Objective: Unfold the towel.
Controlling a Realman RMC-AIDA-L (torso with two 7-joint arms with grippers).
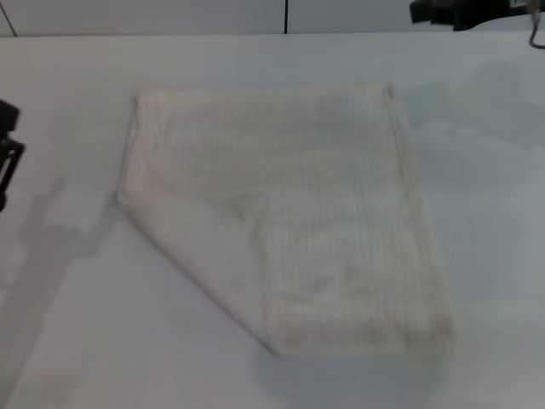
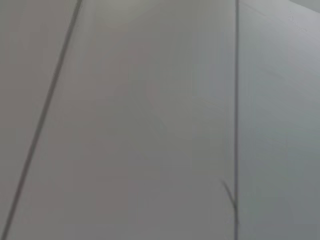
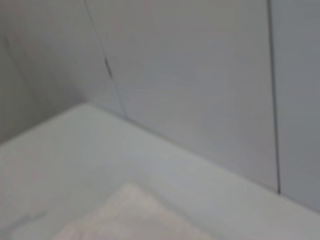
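The towel (image 1: 289,213) is a cream ribbed cloth lying on the white table (image 1: 77,341) in the head view. It is partly folded: its near left corner is turned over, leaving a slanted edge from the left side down to the front. One corner of it also shows in the right wrist view (image 3: 130,217). My left gripper (image 1: 7,153) is a dark shape at the left edge of the head view, off to the left of the towel. My right gripper (image 1: 456,10) is a dark shape at the top right, beyond the towel's far right corner. Neither touches the towel.
A grey panelled wall (image 1: 213,15) runs behind the table's far edge. The left wrist view shows only wall panels with seams (image 2: 236,100). The right wrist view shows the table meeting the wall (image 3: 200,155).
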